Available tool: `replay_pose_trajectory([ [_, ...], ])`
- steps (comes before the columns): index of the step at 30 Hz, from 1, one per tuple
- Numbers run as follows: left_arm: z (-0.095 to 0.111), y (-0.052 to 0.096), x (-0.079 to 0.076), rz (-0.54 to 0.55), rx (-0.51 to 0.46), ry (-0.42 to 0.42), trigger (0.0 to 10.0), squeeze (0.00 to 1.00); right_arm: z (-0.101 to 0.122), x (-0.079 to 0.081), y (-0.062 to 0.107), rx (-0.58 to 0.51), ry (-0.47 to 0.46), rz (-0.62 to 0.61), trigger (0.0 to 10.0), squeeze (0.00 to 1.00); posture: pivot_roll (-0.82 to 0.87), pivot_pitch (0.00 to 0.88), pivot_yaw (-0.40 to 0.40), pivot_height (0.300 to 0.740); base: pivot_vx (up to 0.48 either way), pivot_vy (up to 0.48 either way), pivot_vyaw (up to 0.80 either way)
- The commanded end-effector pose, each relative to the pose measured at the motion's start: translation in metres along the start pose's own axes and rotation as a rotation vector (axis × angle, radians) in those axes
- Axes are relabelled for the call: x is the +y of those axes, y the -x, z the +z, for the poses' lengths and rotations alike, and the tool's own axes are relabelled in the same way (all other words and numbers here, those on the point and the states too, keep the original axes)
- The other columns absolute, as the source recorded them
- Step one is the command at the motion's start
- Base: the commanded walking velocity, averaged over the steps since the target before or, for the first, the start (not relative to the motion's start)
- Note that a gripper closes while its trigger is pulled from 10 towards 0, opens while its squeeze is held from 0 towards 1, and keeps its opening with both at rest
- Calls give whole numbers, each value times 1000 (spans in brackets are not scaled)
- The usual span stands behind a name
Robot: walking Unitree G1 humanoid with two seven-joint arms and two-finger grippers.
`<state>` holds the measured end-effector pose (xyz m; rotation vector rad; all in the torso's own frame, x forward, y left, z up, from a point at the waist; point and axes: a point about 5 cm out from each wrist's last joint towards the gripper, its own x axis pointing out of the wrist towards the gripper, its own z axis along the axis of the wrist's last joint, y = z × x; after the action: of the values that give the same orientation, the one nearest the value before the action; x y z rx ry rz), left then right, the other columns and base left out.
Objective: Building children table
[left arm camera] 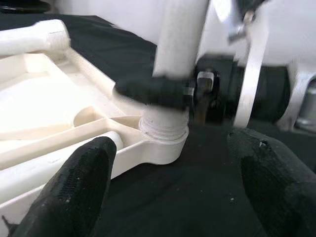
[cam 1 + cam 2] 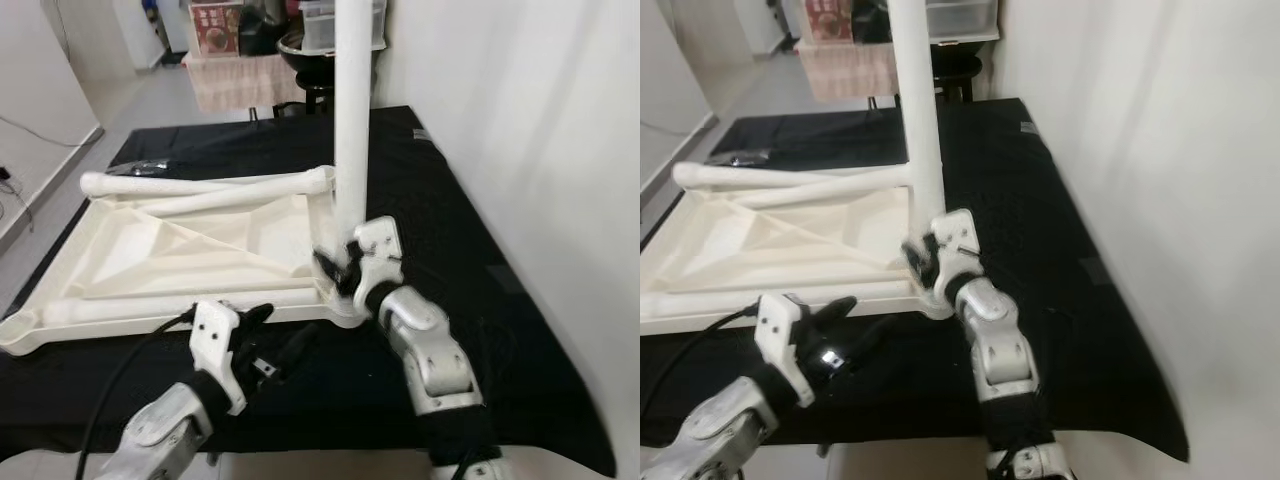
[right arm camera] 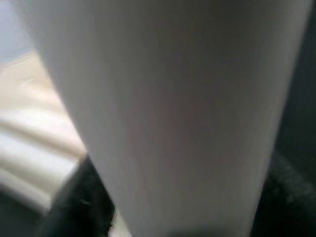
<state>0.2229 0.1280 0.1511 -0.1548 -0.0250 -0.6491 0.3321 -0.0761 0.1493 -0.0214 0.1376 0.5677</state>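
Left wrist view: upright table leg (image 1: pixel 175 59), long axis vertical, is seated in the corner socket (image 1: pixel 163 136) of the upturned tabletop (image 2: pixel 180 245). Right gripper (image 2: pixel 345 262) is clamped around the leg just above the socket. Left gripper (image 2: pixel 262 335) is held spread and empty, near, short of the same corner.

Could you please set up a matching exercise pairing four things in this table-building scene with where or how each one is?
1. upright leg
2. loose leg
3. right gripper
4. left gripper

A. open, over the black mat
B. lying across the tabletop's far edge
C. standing in the corner socket
D. clamped on a leg's base

Pairs: 1-C, 2-B, 3-D, 4-A
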Motion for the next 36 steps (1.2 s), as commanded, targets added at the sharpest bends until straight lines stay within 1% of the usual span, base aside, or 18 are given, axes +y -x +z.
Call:
replay_pose_trajectory([
  [1, -4, 1, 2, 13, 17, 4, 10000, 0, 17, 5, -5, -52, 5, 73, 10000, 1000, -65, 72, 25, 740, 0, 0, 0],
  [3, -5, 0, 1, 5, 19, 6, 10000, 0, 40, 1, -12, -100, 79, 323, 10000, 1000, -64, 73, 27, 740, 0, 0, 0],
  [4, -5, 0, 1, 4, 20, 7, 10000, 0, 47, 0, -13, -103, 105, 448, 10000, 1000, -64, 73, 27, 740, 0, 0, 0],
  [5, -5, 0, 1, 4, 20, 7, 10000, 0, 47, 0, -13, -103, 105, 448, 10000, 1000, -64, 73, 27, 740, 0, 0, 0],
  [6, -5, 0, 1, 4, 19, 8, 10000, 0, 53, -2, -14, -106, 155, 543, 10000, 298, -59, 74, 25, 740, 0, 0, 0],
  [7, -5, 0, 1, 4, 19, 8, 10000, 0, 53, -2, -14, -106, 155, 543, 10000, 298, -59, 74, 25, 740, 0, 0, 0],
  [8, -5, 0, 0, 5, 18, 8, 10000, 0, 54, -5, -17, -83, 183, 616, 10000, 0, -55, 73, 19, 740, 0, 0, 0],
  [11, -5, 0, 0, 7, 17, 7, 10000, 0, 53, -8, -18, -65, 198, 658, 10000, 0, -51, 73, 17, 740, 0, 0, 0],
  [13, -4, 0, -1, 11, 15, 5, 10000, 0, 52, -12, -23, -30, 156, 692, 10000, 0, -42, 78, 13, 740, 0, 0, 0],
  [14, -4, 0, -1, 12, 14, 5, 10000, 0, 52, -14, -25, -22, 130, 695, 0, 0, -39, 80, 11, 740, 0, 0, 0],
  [19, -4, 0, -2, 12, 13, 6, 10000, 0, 51, -19, -25, -14, 94, 697, 0, 0, -41, 87, 10, 740, 0, 0, 0],
  [27, -2, 1, -3, 9, 10, 9, 10000, 0, 47, -31, -21, -34, 121, 609, 0, 0, -55, 113, 9, 740, 0, 0, 0],
  [29, -1, 2, -4, 8, 9, 9, 10000, 0, 33, -33, -12, -14, 121, 498, 0, 0, -53, 121, 5, 740, 0, 0, 0],
  [31, 0, 3, -3, 8, 9, 9, 10000, 0, 21, -29, -9, -2, 91, 372, 0, 0, -48, 130, 6, 740, 0, 0, 0],
  [33, 0, 3, -3, 8, 9, 9, 10000, 0, 21, -29, -9, -2, 91, 372, 0, 0, -48, 130, 6, 740, 0, 0, 0],
  [34, 1, 4, -2, 9, 10, 7, 10000, 0, 7, -22, -4, 0, 19, 34, 0, 0, -55, 142, 15, 740, 0, 0, 0],
  [35, 1, 4, -2, 9, 10, 7, 10000, 0, 7, -22, -4, 0, 19, 34, 0, 0, -55, 142, 15, 740, 0, 0, 0],
  [36, 1, 4, -1, 10, 11, 6, 10000, 0, -7, 2, 6, 24, 12, -65, 0, 0, -55, 149, 30, 740, 0, 0, 0],
])
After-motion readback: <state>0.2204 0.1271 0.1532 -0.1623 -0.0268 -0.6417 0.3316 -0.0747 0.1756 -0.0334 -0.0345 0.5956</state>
